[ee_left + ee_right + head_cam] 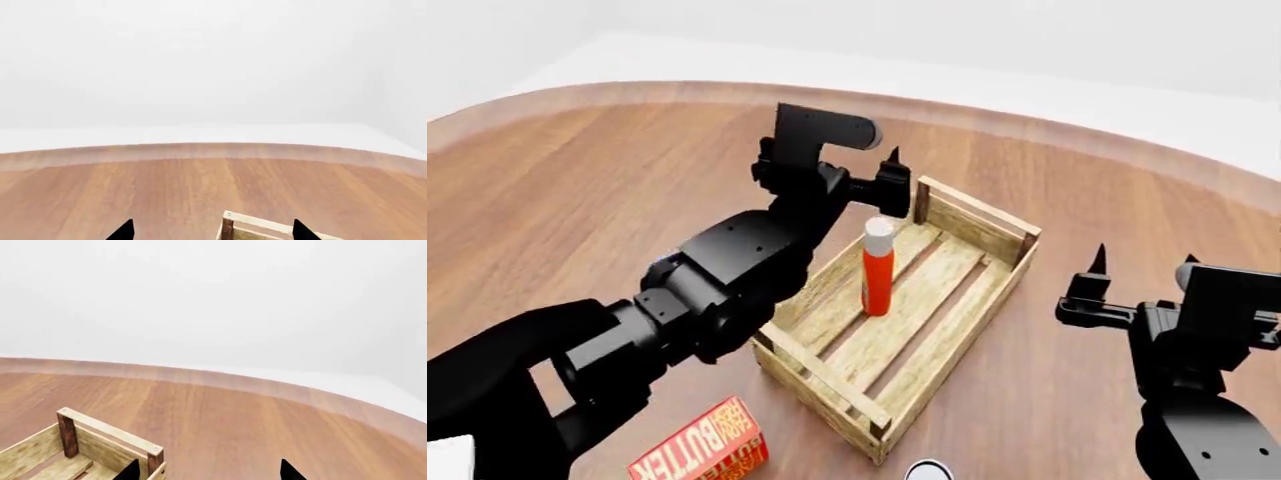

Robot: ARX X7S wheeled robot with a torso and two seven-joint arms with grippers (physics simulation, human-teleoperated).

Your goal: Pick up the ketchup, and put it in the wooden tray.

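The ketchup [877, 275], an orange-red bottle with a white cap, stands upright on the slatted bottom of the wooden tray [821, 385], near its middle. In the head view my left gripper [861, 180] hovers open above the tray's far left corner, apart from the bottle. The left wrist view shows its open jaws [213, 231] over a corner post of the tray [260, 224], with the ketchup out of view. My right gripper [1145, 262] is open and empty, to the right of the tray. In the right wrist view it [209, 471] sits beside the tray's corner [107, 432].
A red-orange butter box [701, 445] lies on the wooden table near the front, left of the tray. The top of a small white round thing [925, 468] shows at the bottom edge. The table's curved far edge [1068, 125] runs behind the tray.
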